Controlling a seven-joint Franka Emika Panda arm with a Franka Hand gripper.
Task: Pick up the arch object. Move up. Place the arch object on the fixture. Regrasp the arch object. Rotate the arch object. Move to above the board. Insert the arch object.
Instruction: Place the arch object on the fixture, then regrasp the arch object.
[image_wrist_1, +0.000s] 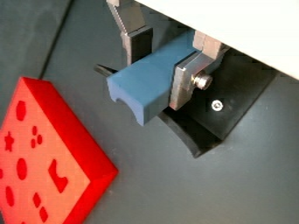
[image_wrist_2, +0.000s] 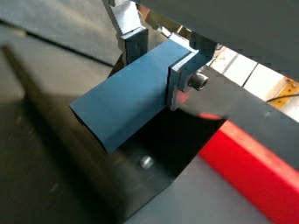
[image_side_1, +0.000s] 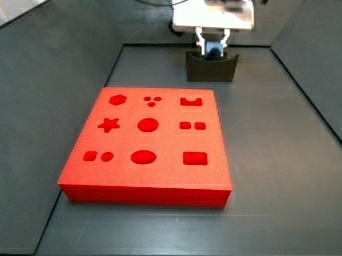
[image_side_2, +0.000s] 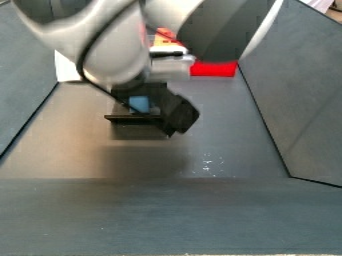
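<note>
1. Hand (image_wrist_1: 158, 63) sits over the fixture (image_wrist_1: 222, 114) at the far end of the floor in a side view (image_side_1: 213, 40); in another side view most of it is masked by the arm's bulk.
2. Fingers (image_wrist_1: 187, 77) are flat silver plates, clamped on the arch object (image_wrist_1: 146, 86), one plate on each long face. The same grip shows in both wrist views (image_wrist_2: 158, 61).
3. Arch object is grey-blue and elongated; a notch shows on its underside in a wrist view. In a wrist view (image_wrist_2: 128, 101) it tilts, its free end pointing away from the hand.
4. Arch object lies directly above the fixture (image_wrist_2: 152, 166); whether it touches the fixture I cannot tell. A sliver of blue shows at the fixture in a side view (image_side_2: 138, 103).
5. Fixture (image_side_1: 211, 66) is dark and stands just beyond the board's far short edge, apart from it.
6. Board (image_side_1: 150, 143) is bright red and flat, with star, circle, square and arch recesses. It lies against one side of the dark floor (image_side_1: 281, 170), well clear of the hand. One corner shows in a wrist view (image_wrist_1: 47, 157).
</note>
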